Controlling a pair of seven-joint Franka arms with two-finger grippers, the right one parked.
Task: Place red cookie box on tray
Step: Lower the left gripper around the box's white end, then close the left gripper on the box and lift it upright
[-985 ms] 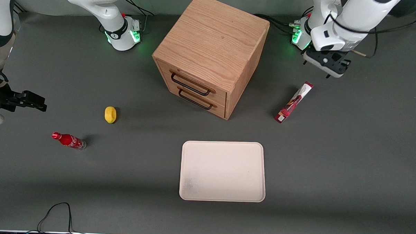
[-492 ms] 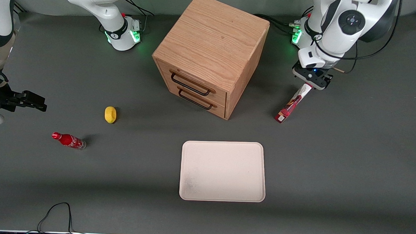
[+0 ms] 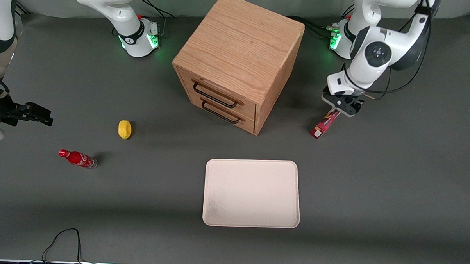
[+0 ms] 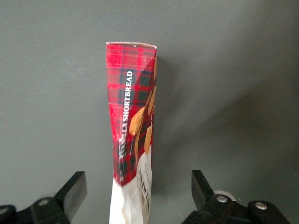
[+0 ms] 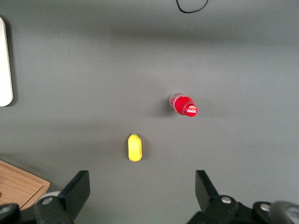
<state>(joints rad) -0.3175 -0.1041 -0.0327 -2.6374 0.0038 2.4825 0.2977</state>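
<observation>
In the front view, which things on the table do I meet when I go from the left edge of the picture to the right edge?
Red soda bottle → yellow lemon → wooden drawer cabinet → red cookie box, with the left arm's open end effector straddling its end farther from the camera.

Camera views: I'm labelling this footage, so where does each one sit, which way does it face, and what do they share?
Front view: high, facing both arms, looking down on the tray; the left arm's hand is over the red cookie box.
Left wrist view: on the working arm, looking down at the box between open fingers.
Right wrist view: looking down on lemon and soda bottle, as the front view also shows.
</observation>
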